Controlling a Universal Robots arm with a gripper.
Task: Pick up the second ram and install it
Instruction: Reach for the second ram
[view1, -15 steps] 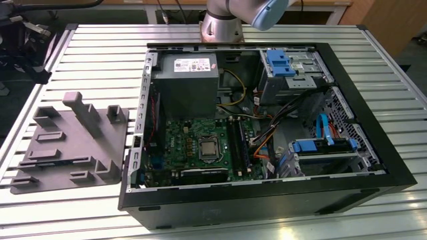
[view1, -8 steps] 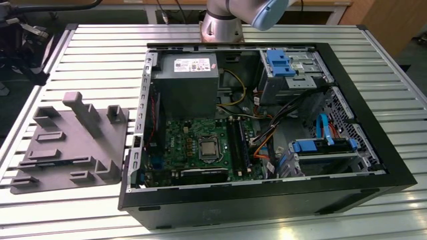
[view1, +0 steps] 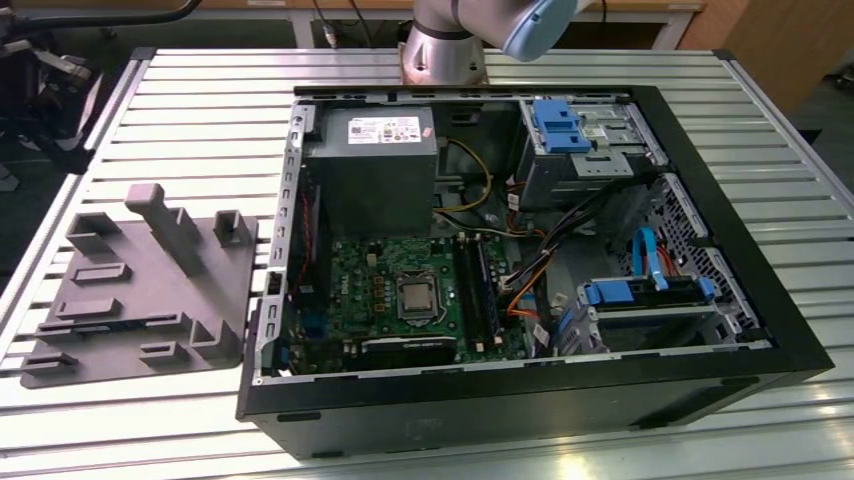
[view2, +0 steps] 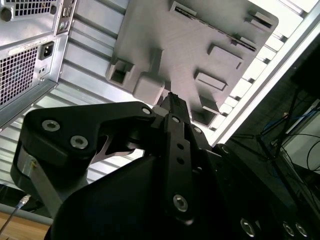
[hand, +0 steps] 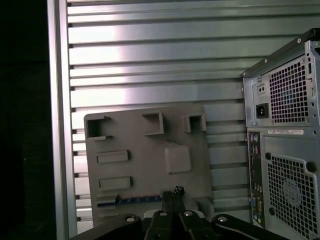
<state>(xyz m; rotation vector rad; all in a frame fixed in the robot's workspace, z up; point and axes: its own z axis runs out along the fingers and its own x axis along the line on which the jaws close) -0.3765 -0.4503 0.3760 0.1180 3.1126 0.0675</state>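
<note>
On the exterior view's left, a grey tray with raised blocks lay flat on the slatted metal table. In the first wrist view a slim dark strip, which looked to be the second ram, lay in a long slot of that tray, along the side closest to the tool. The tool hung above the tray and clear of it. Its black fingers looked pressed together with nothing pinched between them. Just right of the tray, the open computer case lay on its side. Inside it, a grey power supply sat in the far left part, with the green motherboard nearer. Long black memory slots ran near to far along the board's right side; whether a stick sat in them could not be told. Further right came loose cables and blue drive brackets. The arm rose from the table just beyond the case's far wall.
</note>
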